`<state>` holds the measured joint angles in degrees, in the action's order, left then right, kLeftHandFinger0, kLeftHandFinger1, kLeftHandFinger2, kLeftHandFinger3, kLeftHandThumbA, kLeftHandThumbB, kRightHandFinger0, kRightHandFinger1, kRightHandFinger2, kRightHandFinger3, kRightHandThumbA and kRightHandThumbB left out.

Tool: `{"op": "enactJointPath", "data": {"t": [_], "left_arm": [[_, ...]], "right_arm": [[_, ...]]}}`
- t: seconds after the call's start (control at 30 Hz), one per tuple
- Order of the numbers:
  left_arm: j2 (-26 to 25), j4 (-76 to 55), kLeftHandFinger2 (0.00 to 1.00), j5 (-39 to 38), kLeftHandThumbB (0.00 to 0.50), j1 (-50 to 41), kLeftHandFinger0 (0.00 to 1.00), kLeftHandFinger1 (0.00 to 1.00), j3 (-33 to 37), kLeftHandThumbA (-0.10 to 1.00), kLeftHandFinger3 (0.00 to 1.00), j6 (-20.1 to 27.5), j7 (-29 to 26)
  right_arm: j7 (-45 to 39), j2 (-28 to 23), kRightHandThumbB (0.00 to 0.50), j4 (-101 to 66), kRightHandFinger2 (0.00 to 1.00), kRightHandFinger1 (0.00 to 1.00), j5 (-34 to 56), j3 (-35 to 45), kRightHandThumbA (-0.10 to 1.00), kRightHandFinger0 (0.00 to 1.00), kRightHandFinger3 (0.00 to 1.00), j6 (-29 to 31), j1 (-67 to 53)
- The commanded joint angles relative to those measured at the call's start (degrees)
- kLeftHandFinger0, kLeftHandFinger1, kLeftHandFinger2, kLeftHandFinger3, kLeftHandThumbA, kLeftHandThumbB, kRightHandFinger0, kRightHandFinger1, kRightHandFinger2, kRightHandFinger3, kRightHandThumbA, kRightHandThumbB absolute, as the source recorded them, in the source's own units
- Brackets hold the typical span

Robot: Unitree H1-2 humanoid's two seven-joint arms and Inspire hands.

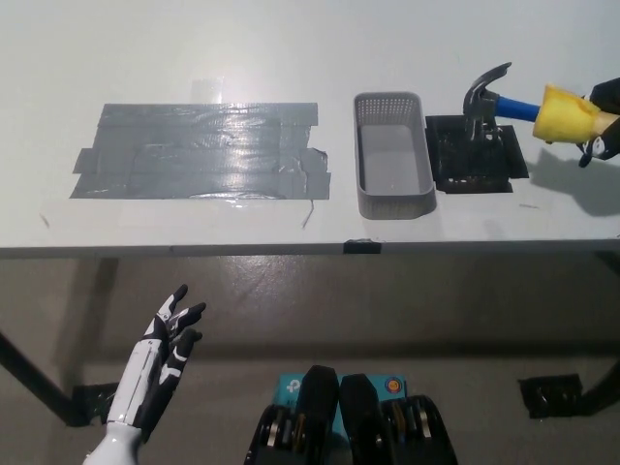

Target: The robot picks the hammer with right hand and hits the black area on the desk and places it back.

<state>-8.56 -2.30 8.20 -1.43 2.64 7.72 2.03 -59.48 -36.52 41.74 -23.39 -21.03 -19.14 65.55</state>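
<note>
1. Head view: the black right hand (603, 131), at the 2 o'clock edge, is gripping the hammer (523, 105) by its yellow handle, fingers wrapping around it.
2. The hammer's head is sitting over the black patch (475, 160), at 3 o'clock from the gray basket (392, 155).
3. The white left hand (165, 354) is waiting at 7 o'clock below the desk (291, 58), fingers spreading apart.
4. Gray tape (199, 150) is lying at 9 o'clock from the basket.

The robot's left hand (167, 334) is white with black fingertips and black patches across its back, on a slim, smooth white forearm. The right hand (603, 118) is black; only a small, dark part of it shows at the picture's right edge.
</note>
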Motion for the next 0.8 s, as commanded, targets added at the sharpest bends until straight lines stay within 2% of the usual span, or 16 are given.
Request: {"op": "enactJointPath", "data": {"t": [0.0, 0.03, 0.07, 0.1, 0.13, 0.2, 0.27, 0.37, 0.4, 0.43, 0.47, 0.53, 0.63, 0.7, 0.73, 0.77], "left_arm": [[-0.52, -1.85, 0.87, -0.42, 0.0, 0.59, 0.83, 0.89, 0.03, 0.93, 1.0, 2.19, 0.55], [-0.55, -1.86, 0.87, -0.38, 0.0, 0.58, 0.83, 0.89, 0.0, 0.93, 1.0, 2.14, 0.53], [-0.53, -1.85, 0.87, -0.43, 0.0, 0.58, 0.83, 0.89, -0.02, 0.94, 1.0, 2.09, 0.52], [-0.51, -1.83, 0.87, -0.48, 0.0, 0.58, 0.84, 0.9, -0.03, 0.94, 1.0, 2.1, 0.53], [-0.51, -1.97, 0.88, -0.18, 0.0, 0.56, 0.85, 0.9, 0.01, 0.95, 1.0, 1.81, 0.44], [-0.63, -1.84, 0.88, -0.05, 0.0, 0.74, 0.85, 0.9, -0.04, 0.96, 1.0, 1.92, 0.4], [-0.76, -1.98, 0.88, 0.02, 0.0, 0.98, 0.85, 0.9, -0.11, 0.96, 1.0, 1.78, 0.42], [-0.88, -2.46, 0.88, -0.06, 0.0, 0.8, 0.85, 0.9, -0.2, 0.96, 1.0, 1.3, 0.54], [-0.86, -2.44, 0.88, -0.23, 0.0, 0.71, 0.84, 0.9, -0.15, 0.96, 1.0, 1.43, 0.64], [-0.86, -2.3, 0.88, -0.14, 0.0, 0.7, 0.84, 0.91, -0.07, 0.96, 1.0, 1.71, 0.63], [-0.79, -2.4, 0.88, -0.25, 0.0, 0.7, 0.84, 0.91, -0.03, 0.95, 1.0, 1.49, 0.71], [-0.82, -2.47, 0.88, -0.16, 0.0, 0.66, 0.84, 0.91, 0.1, 0.96, 1.0, 1.57, 0.79], [-0.87, -2.62, 0.88, -0.34, 0.0, 0.75, 0.84, 0.9, 0.11, 0.96, 1.0, 1.2, 0.96], [-1.01, -2.41, 0.89, -0.27, 0.0, 0.87, 0.85, 0.91, 0.03, 0.96, 1.0, 1.56, 0.89], [-1.04, -2.33, 0.89, -0.31, 0.0, 0.81, 0.85, 0.91, -0.03, 0.96, 1.0, 1.73, 0.84], [-1.12, -2.24, 0.89, -0.15, 0.0, 0.98, 0.85, 0.91, -0.07, 0.96, 1.0, 1.63, 0.79]], "right_arm": [[5.3, -1.71, 0.129, -2.18, 0.92, 0.58, 4.19, 6.03, -0.1, 0.0, 0.98, -0.73, 3.06], [6.37, -1.88, 0.112, -1.96, 0.97, 0.65, 5.12, 8.32, -0.1, 0.08, 0.98, -1.89, 4.16], [6.41, -1.79, 0.102, -1.62, 0.95, 0.63, 6.09, 10.13, -0.1, 0.1, 0.99, -3.47, 5.01], [6.31, -1.96, 0.08, -1.95, 0.87, 0.55, 7.8, 12.84, -0.1, 0.08, 0.99, -5.26, 6.28], [7.11, -2.19, 0.101, -2.06, 0.89, 0.57, 8.19, 15.14, -0.1, 0.12, 0.95, -7.54, 8.11], [7.4, -2.77, 0.12, -0.7, 0.87, 0.59, 8.72, 16.85, -0.1, 0.16, 0.94, -6.84, 10.21], [6.74, -4.18, 0.108, 2.17, 0.87, 0.6, 10.76, 19.4, -0.1, 0.2, 0.93, -4.29, 13.73], [5.72, -4.69, 0.14, 4.83, 0.83, 0.52, 11.75, 20.75, -0.1, 0.12, 0.87, -3.37, 16.21], [5.83, -4.65, 0.174, 3.87, 0.87, 0.55, 11.37, 20.81, -0.1, 0.13, 0.9, -4.73, 15.76], [5.66, -4.63, 0.174, 3.17, 0.86, 0.53, 11.11, 20.76, -0.1, 0.11, 0.88, -5.52, 15.21], [6.18, -4.58, 0.16, 1.75, 0.92, 0.6, 9.32, 19.08, -0.1, 0.19, 0.87, -3.49, 13.56], [6.96, -4.02, 0.172, -1.61, 0.94, 0.62, 7.3, 16.98, -0.1, 0.17, 0.83, -4.97, 10.4], [6.47, -3.5, 0.132, -4.63, 0.94, 0.62, 5.93, 13.54, -0.1, 0.17, 1.0, -3.55, 5.86], [7.31, -2.97, 0.12, -4.95, 0.96, 0.63, 5.05, 11.33, -0.1, 0.18, 1.0, -2.34, 3.83], [8.26, -2.28, 0.125, -3.99, 1.0, 0.69, 5.09, 10.69, -0.1, 0.24, 1.0, -1.95, 2.9], [9.33, -2.41, 0.122, -4.73, 0.99, 0.67, 2.35, 7.72, -0.1, 0.2, 1.0, 0.32, 1.51]]}}
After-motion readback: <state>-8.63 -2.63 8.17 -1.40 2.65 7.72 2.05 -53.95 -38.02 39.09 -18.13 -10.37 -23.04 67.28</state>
